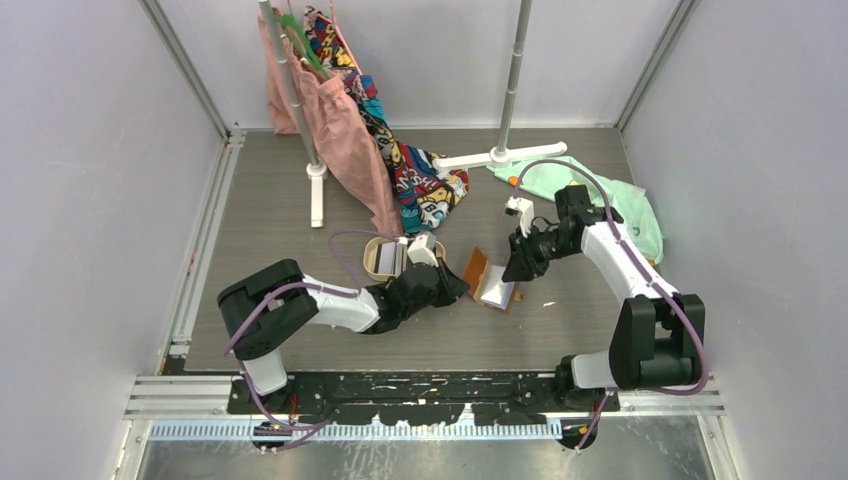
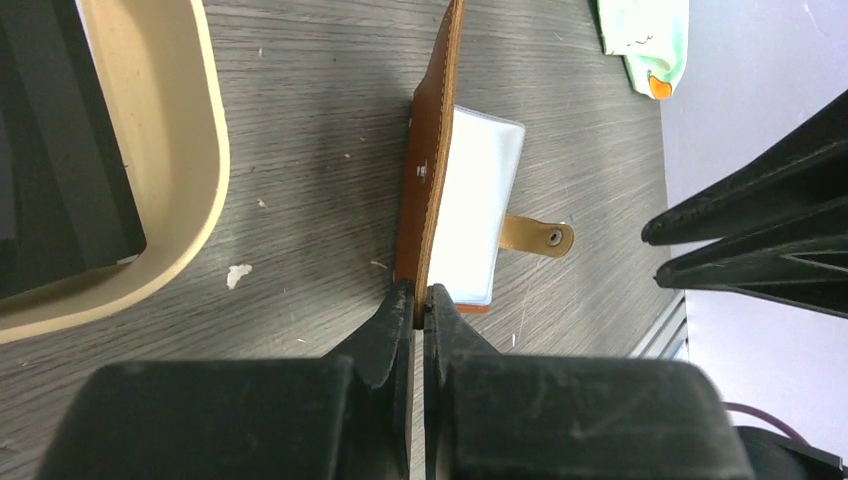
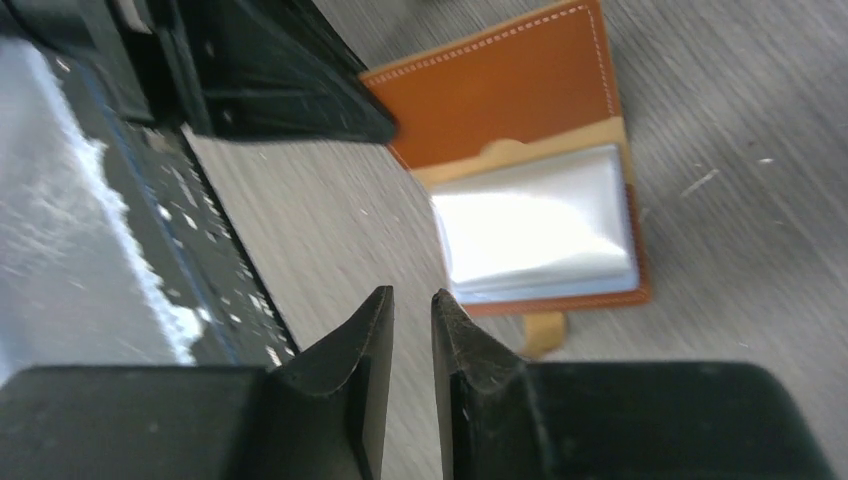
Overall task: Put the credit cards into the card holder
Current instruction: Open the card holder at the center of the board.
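The tan-brown card holder point(image 1: 490, 283) lies open on the table, clear sleeves point(image 2: 480, 200) up, snap tab point(image 2: 540, 236) sticking out. My left gripper point(image 2: 421, 291) is shut on the edge of its raised leather cover point(image 2: 428, 150), holding it upright. My right gripper point(image 3: 411, 292) hovers well above the holder's right side, jaws a small gap apart and empty; it also shows in the top view point(image 1: 520, 266). Dark credit cards point(image 2: 60, 160) sit in the oval tan tray point(image 2: 190, 150) left of the holder.
The tray point(image 1: 368, 256) is behind my left wrist. A clothes rack with pink and patterned garments point(image 1: 350, 130) and its white foot point(image 1: 500, 156) stand at the back. A mint-green cloth point(image 1: 600, 195) lies behind the right arm.
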Robot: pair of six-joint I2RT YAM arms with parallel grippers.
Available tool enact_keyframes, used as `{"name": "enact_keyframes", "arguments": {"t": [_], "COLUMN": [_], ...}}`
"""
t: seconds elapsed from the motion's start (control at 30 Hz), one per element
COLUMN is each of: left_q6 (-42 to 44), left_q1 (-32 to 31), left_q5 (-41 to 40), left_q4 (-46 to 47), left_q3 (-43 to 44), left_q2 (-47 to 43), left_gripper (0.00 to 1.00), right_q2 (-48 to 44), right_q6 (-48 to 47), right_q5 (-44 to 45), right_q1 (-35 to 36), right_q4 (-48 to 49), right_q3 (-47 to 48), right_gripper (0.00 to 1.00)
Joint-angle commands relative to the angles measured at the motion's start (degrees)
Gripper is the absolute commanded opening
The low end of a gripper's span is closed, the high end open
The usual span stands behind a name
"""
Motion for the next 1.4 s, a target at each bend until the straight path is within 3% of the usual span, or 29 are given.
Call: {"name": "enact_keyframes", "arguments": {"t": [0.0,0.07,0.23,0.47,0.73,1.03,1.37], "left_q6": [-1.17,-1.59,-2.46,-2.15,-2.14,-2.15,-2.04], "left_q1": [-0.3,-0.32,-0.58,-1.0,-1.33,-2.02,-2.25], "left_q5": [-3.91,-4.59,-6.57,-9.09,-9.51,-9.65,-9.46], "left_q4": [4.7,4.88,5.0,3.72,3.17,3.16,2.88], "left_q3": [1.83,1.86,1.86,2.59,4.61,5.58,6.01], "left_q2": [1.0,1.3,1.97,2.75,4.9,6.31,6.87], "left_gripper": [0.0,0.0,0.0,0.0,0.0,0.0,0.0], "right_q2": [2.17,5.42,11.91,13.33,16.61,22.78,21.77], "right_q6": [20.09,26.89,31.73,37.4,39.8,40.91,41.1], "right_q5": [-6.07,-3.58,2.68,9.45,8.29,7.38,10.39], "right_q1": [0.78,1.14,1.19,-0.1,-3.82,-4.26,-6.36], "right_q4": [7.91,9.26,8.16,11.68,11.96,11.26,11.81], "right_q3": [1.27,1.04,3.3,3.02,3.62,5.41,5.07], "right_gripper": [0.26,0.25,0.25,0.4,0.47,0.48,0.49]}}
